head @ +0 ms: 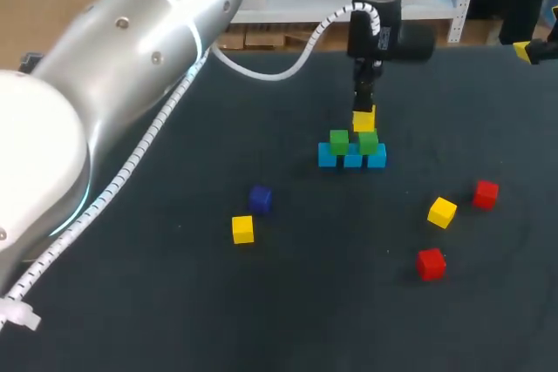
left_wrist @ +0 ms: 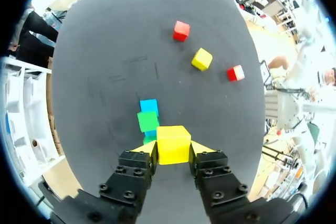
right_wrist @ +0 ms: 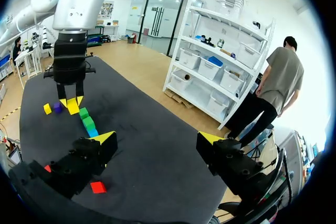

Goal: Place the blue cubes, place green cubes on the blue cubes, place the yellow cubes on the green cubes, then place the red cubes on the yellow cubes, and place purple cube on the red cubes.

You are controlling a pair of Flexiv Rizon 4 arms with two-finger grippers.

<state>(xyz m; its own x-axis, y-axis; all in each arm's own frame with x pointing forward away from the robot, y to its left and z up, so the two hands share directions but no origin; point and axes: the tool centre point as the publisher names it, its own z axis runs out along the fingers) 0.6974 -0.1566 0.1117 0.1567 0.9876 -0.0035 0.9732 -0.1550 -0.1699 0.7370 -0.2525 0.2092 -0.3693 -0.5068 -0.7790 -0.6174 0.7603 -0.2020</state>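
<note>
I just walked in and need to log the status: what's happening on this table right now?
The left gripper is shut on a yellow cube, holding it up beside two green cubes that sit on a row of blue cubes. I cannot tell whether it touches them yet. The right gripper is open and empty, off to the side. Two loose yellow cubes, two red cubes and the purple cube lie on the table.

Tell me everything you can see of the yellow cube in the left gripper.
The yellow cube is a plain, smooth, matte block, held level. The left gripper is shut on it, one yellow tip on each side. It is held up beside the green cubes on the blue cubes; whether they touch is unclear.
</note>
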